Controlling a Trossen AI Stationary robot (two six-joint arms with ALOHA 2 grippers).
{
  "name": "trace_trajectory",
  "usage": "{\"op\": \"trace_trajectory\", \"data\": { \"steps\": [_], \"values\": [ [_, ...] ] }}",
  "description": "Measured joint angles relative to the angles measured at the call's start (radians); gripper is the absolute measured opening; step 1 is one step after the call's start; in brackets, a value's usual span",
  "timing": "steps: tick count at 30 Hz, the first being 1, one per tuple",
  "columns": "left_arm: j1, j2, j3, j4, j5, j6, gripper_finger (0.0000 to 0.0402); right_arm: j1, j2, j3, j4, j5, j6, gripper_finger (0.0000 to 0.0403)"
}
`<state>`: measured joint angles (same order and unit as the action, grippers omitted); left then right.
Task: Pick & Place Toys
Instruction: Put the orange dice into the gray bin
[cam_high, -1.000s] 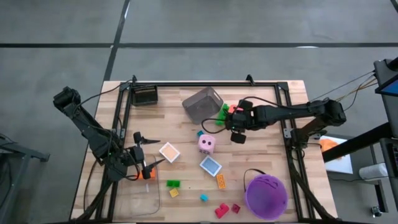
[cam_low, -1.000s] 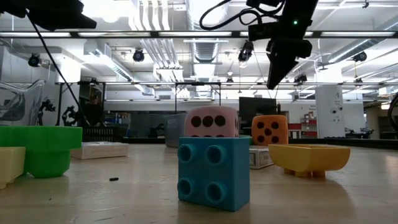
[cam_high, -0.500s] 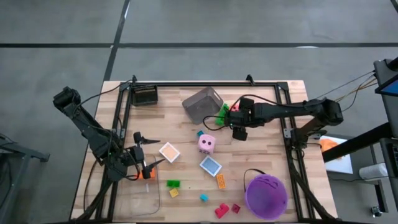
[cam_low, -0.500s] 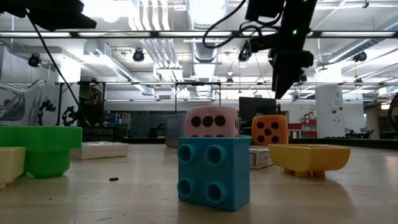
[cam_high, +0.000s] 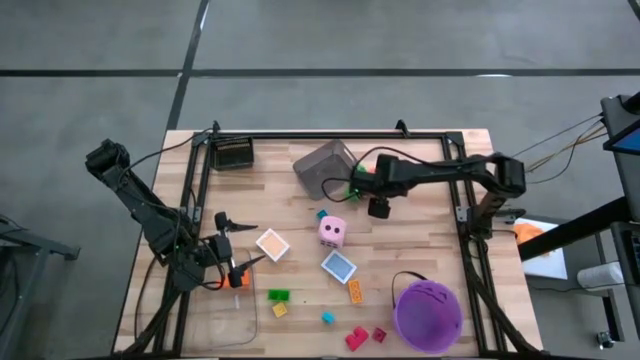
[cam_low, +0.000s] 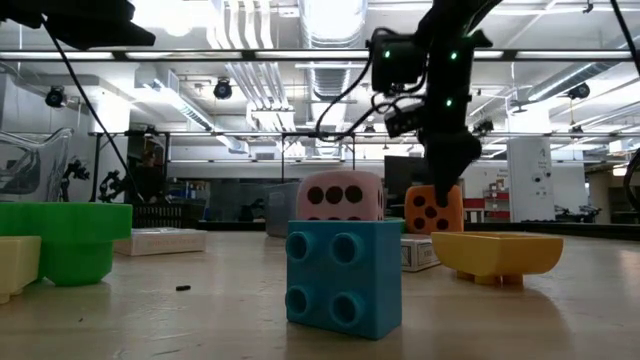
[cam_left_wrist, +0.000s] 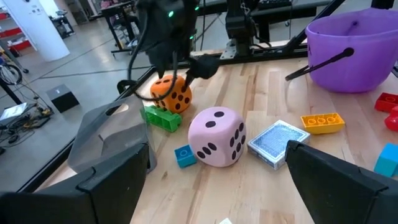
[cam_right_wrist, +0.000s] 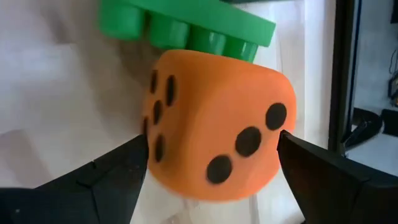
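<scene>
The right tool (cam_right_wrist: 211, 165) is down at the orange die (cam_right_wrist: 214, 127), its fingers spread wide on either side of it with the die between them and not yet gripped; the die sits on the table (cam_high: 420, 250) just beside a green brick (cam_right_wrist: 186, 22), near the clear tray (cam_high: 326, 166). The risk, as I judge it, lies in that closeness; if the fingers close off-centre, one could catch the green brick and drag it along, or push the die against it so that it rolls out of the grasp; a die this rounded at the corners may also twist when squeezed. The tray stands near enough that a sideways lift might knock it.

The left tool (cam_left_wrist: 211, 180) waits over the left part of the table, fingers spread and holding nothing; it looks toward the pink die (cam_left_wrist: 216, 137), which sits mid-table with a small blue brick (cam_left_wrist: 184, 155) touching or nearly touching it, and a blue tile (cam_left_wrist: 278, 141) just beside.

As for containers, the purple bucket (cam_high: 428, 315) at the near right of the table shows no toy inside in the overhead view; the clear tray lies tilted at the far middle, and I cannot tell whether anything is in it. The other bricks are scattered loose on the table.
</scene>
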<state>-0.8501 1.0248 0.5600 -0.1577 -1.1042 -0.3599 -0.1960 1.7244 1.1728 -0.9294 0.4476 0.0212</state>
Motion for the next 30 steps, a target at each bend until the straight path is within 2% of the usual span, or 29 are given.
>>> {"op": "trace_trajectory", "data": {
  "steps": [9,12,18,26,30],
  "values": [
    [0.000,0.000,-0.011,0.000,0.004,-0.010,0.0374,-0.024,0.089,0.006,0.004,0.005,-0.043,0.0341],
    [0.000,0.000,-0.011,0.000,0.004,-0.010,0.0374,-0.013,0.097,0.005,0.003,0.009,-0.043,0.0305],
    [0.000,0.000,-0.011,0.000,0.005,-0.010,0.0374,-0.002,0.097,0.003,-0.004,0.007,-0.036,0.0193],
    [0.000,0.000,-0.011,0.000,0.004,-0.011,0.0374,0.010,0.093,0.003,-0.029,0.024,-0.007,0.0188],
    [0.000,0.000,-0.011,0.000,-0.001,-0.011,0.0374,0.020,0.057,-0.002,-0.055,0.043,0.002,0.0163]
  ]
}}
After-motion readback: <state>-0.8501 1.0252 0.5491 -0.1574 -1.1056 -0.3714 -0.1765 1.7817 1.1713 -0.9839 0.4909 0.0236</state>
